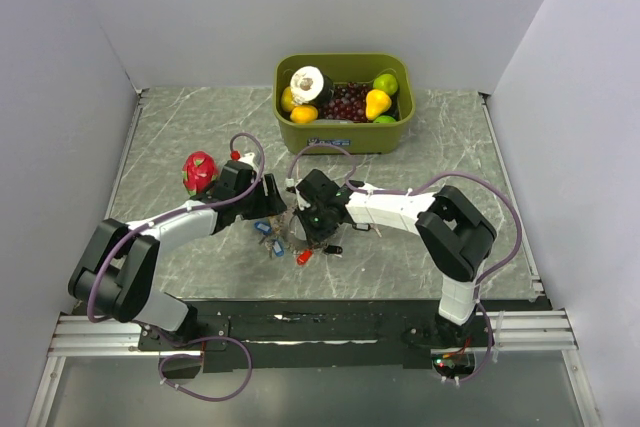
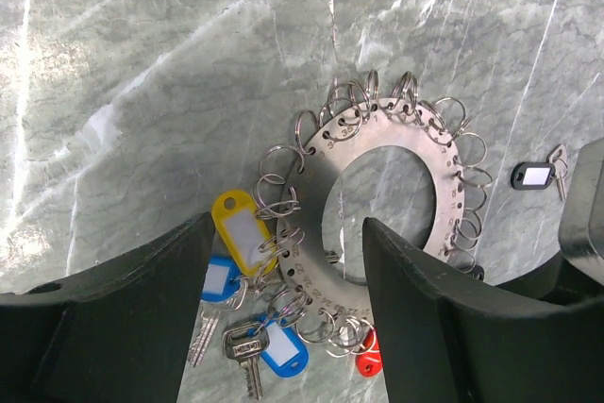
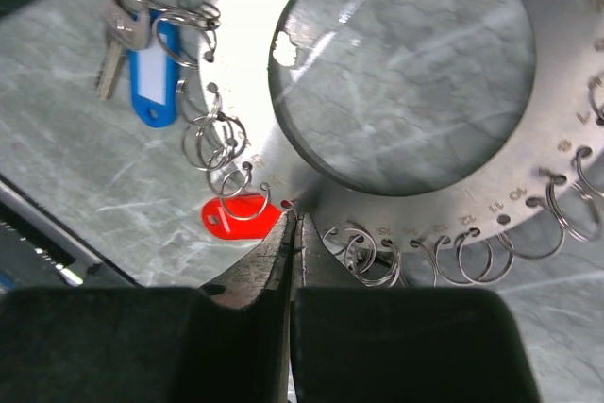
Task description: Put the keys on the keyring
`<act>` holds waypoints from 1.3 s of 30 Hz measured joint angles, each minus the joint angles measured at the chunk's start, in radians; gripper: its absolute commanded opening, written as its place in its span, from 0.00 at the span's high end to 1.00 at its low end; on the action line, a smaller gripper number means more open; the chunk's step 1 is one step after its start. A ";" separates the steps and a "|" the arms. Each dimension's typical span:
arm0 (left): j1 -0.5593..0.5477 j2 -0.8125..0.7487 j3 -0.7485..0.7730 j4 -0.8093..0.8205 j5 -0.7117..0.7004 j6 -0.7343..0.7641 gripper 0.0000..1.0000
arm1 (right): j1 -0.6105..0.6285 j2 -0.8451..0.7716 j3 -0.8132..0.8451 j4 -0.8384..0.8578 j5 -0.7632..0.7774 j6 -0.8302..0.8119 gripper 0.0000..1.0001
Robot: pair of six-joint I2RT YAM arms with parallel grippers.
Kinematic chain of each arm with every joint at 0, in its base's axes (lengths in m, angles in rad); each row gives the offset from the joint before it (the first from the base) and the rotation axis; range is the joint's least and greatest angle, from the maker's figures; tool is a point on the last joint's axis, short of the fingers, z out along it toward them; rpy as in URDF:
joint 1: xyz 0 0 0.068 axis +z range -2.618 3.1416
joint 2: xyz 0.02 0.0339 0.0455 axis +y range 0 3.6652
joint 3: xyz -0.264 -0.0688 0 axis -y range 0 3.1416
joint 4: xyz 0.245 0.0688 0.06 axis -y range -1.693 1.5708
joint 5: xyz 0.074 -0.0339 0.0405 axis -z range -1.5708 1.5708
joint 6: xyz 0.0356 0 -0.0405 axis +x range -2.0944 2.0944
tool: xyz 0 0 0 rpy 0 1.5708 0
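The keyring [image 2: 330, 162] is a flat steel disc with a big centre hole and many small wire loops round its rim; it lies on the marble table. A yellow tag [image 2: 241, 230], blue tags [image 2: 283, 351] with silver keys, and a red tag [image 2: 370, 363] hang from loops at its lower left. My left gripper [image 2: 288, 261] is open, one finger outside the rim and one over the centre hole. My right gripper [image 3: 294, 222] is shut, its tips touching the keyring's [image 3: 415, 205] rim beside the red tag [image 3: 241, 216]. Whether they pinch a loop is hidden.
A black tag [image 2: 533, 175] with a white label lies loose on the table, right of the disc. A green bin [image 1: 345, 132] of toy fruit stands at the back. A red dragon fruit [image 1: 199, 171] sits by the left arm.
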 measured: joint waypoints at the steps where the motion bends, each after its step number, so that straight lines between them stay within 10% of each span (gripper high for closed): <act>1: 0.000 0.000 0.000 0.000 0.000 0.000 0.30 | 0.000 0.000 0.001 -0.005 0.009 -0.002 1.00; 11: 0.000 0.000 -0.001 0.006 0.001 0.000 0.30 | 0.000 -0.043 0.000 -0.059 0.152 -0.027 0.93; 18: 0.000 0.014 -0.001 0.012 0.008 0.000 0.28 | 0.000 -0.148 -0.019 -0.053 0.194 -0.033 0.39; 21: 0.000 0.019 -0.001 0.012 0.008 0.001 0.28 | 0.000 -0.182 -0.019 -0.035 0.193 -0.027 0.31; 39: 0.007 0.049 -0.001 0.036 0.024 0.003 0.30 | 0.000 -0.172 -0.017 -0.002 0.077 -0.002 0.36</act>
